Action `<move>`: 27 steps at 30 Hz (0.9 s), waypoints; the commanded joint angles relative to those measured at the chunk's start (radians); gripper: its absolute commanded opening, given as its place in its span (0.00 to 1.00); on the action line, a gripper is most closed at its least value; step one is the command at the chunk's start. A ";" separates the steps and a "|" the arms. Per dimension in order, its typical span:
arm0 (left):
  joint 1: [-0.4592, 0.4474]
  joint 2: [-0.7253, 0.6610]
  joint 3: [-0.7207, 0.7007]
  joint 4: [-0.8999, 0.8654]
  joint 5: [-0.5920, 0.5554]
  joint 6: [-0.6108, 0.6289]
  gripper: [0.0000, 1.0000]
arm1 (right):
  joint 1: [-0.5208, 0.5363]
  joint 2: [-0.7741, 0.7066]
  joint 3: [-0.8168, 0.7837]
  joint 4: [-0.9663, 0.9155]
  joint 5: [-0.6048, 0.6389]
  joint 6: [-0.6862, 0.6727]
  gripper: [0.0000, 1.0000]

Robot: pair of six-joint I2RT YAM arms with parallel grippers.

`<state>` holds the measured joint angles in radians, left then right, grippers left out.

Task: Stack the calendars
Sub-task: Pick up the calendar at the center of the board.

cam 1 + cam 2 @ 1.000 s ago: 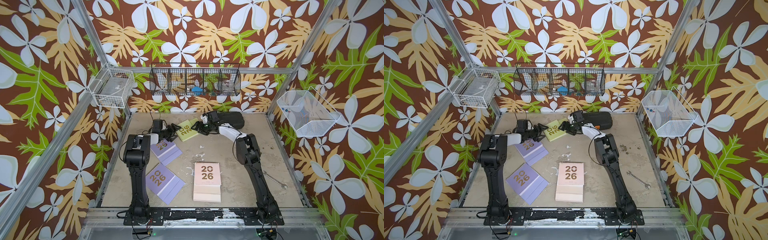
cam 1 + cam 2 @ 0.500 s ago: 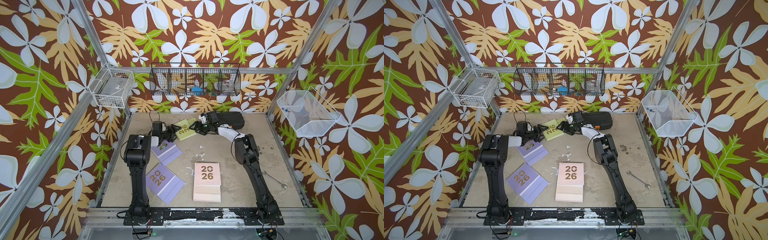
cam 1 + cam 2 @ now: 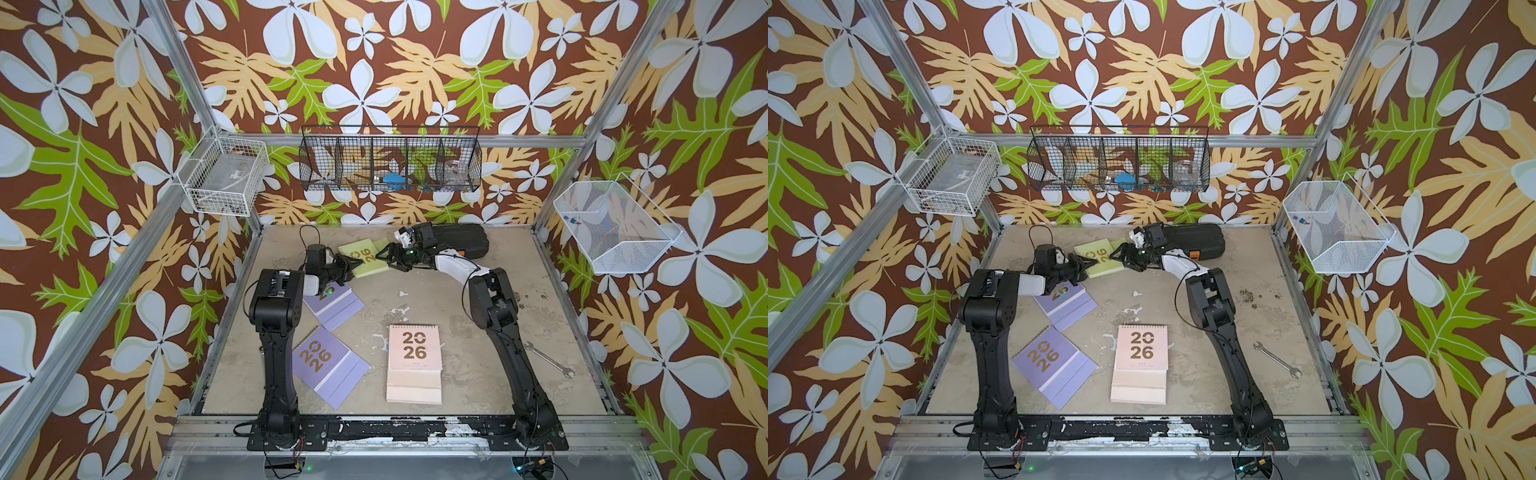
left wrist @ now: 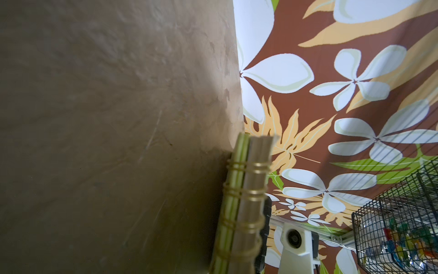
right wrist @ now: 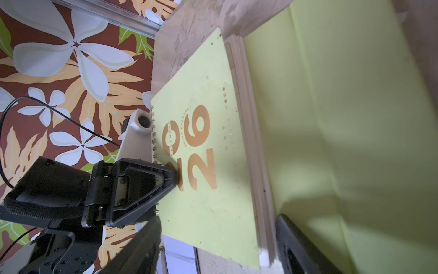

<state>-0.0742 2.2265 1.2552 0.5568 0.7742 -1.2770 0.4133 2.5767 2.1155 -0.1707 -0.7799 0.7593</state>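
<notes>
The lime green calendar (image 3: 368, 258) lies at the back of the table, also seen in the right wrist view (image 5: 208, 147). My left gripper (image 3: 354, 264) is shut on its gold spiral edge (image 4: 239, 189), one finger (image 5: 151, 182) lying on the cover. My right gripper (image 3: 384, 255) stands open at the calendar's opposite side, its fingers (image 5: 142, 246) straddling that edge. Two lilac calendars (image 3: 334, 303) (image 3: 328, 368) lie near the left arm. A pale pink calendar (image 3: 414, 353) rests on another at front centre.
A black ribbed case (image 3: 461, 241) sits right behind the right gripper. A wrench (image 3: 548, 359) lies at the right. Wire baskets (image 3: 390, 160) hang on the back and side walls above the table.
My left gripper has stayed at the green calendar's spiral edge and closed on it. The right gripper has stayed open beside the calendar.
</notes>
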 commanded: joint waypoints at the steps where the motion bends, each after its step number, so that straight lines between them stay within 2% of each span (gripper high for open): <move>1: -0.001 -0.021 0.003 0.058 0.025 -0.007 0.23 | 0.004 -0.021 -0.003 -0.044 -0.026 0.012 0.77; 4: -0.001 -0.039 0.001 0.055 0.028 -0.004 0.17 | 0.003 -0.051 -0.014 -0.044 -0.017 0.008 0.76; 9: -0.001 -0.093 0.007 -0.021 0.030 0.054 0.15 | -0.007 -0.160 -0.100 -0.011 0.002 0.002 0.77; 14: -0.001 -0.160 0.028 -0.187 0.025 0.184 0.14 | -0.007 -0.335 -0.325 0.059 0.025 -0.015 0.76; 18: -0.001 -0.228 0.033 -0.321 0.028 0.299 0.14 | -0.008 -0.458 -0.478 0.064 0.053 -0.069 0.76; 22: -0.002 -0.300 0.037 -0.524 0.000 0.484 0.13 | -0.007 -0.585 -0.612 0.068 0.068 -0.132 0.76; 27: -0.003 -0.386 0.031 -0.675 -0.013 0.697 0.12 | -0.008 -0.753 -0.726 0.049 0.147 -0.261 0.75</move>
<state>-0.0750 1.8759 1.2839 -0.0090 0.7631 -0.7750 0.4057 1.8824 1.4189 -0.1291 -0.6937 0.6010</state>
